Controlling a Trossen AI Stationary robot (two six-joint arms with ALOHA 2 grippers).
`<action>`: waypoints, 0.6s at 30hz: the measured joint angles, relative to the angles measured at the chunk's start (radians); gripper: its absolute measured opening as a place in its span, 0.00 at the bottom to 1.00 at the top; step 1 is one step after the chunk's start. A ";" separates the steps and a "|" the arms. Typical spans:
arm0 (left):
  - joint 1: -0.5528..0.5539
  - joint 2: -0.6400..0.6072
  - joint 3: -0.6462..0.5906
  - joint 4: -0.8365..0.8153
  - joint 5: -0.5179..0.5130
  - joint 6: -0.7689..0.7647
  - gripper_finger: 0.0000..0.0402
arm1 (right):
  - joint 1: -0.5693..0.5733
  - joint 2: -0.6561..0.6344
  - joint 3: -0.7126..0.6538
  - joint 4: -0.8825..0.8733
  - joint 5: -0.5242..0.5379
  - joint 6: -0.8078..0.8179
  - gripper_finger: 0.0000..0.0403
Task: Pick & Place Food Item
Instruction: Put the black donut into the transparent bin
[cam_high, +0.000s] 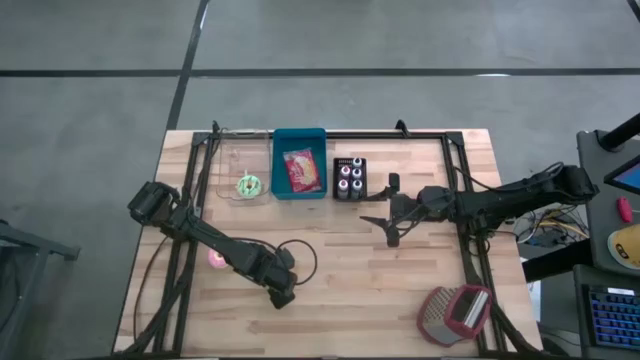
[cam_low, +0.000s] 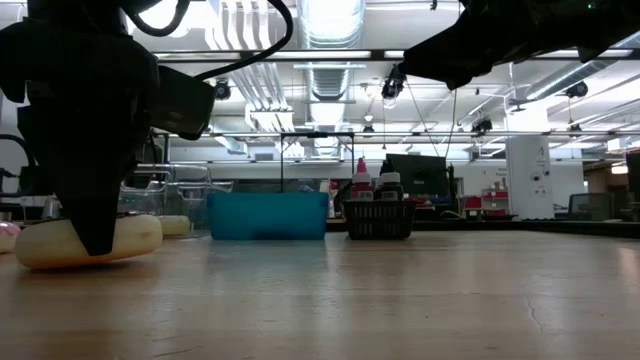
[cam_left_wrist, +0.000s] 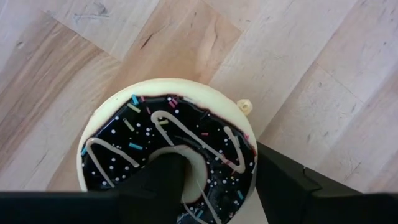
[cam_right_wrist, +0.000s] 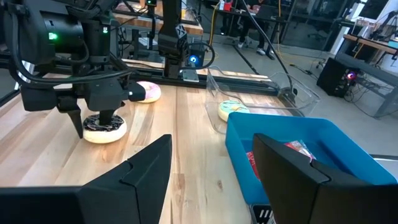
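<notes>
A cream donut with dark chocolate icing and sprinkles (cam_left_wrist: 134, 140) lies flat on the wooden table near its front left. My left gripper (cam_high: 283, 292) points down onto it and is still open around its ring. The low view shows the donut (cam_low: 55, 245) resting on the tabletop. A pink donut (cam_high: 215, 260) lies just left of it. My right gripper (cam_high: 385, 222) hovers open and level over the table's middle right, holding nothing. My left gripper comes from above, pointing down. One finger (cam_left_wrist: 165, 180) stands inside the donut's hole and the other (cam_left_wrist: 280, 180) outside its rim, with the ring section (cam_left_wrist: 221, 165) between them. The donut lies flat with its underside on the table (cam_low: 300, 300).
At the far edge stand a clear container (cam_high: 243, 165) with a green-iced donut (cam_high: 248, 185), a blue bin (cam_high: 300, 140) holding a red packet, and a black basket of bottles (cam_high: 350, 180). A red and grey object (cam_high: 455, 310) lies near the front right.
</notes>
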 joint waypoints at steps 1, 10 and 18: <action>0.000 0.000 0.001 -0.001 0.000 0.000 0.44 | 0.000 0.000 0.000 0.000 0.000 0.000 0.55; 0.000 0.000 0.002 -0.005 0.000 0.003 0.44 | 0.000 0.000 0.000 0.000 0.000 0.000 0.55; 0.000 -0.001 0.002 -0.010 -0.014 -0.001 0.44 | 0.000 0.000 0.000 0.000 0.000 0.000 0.55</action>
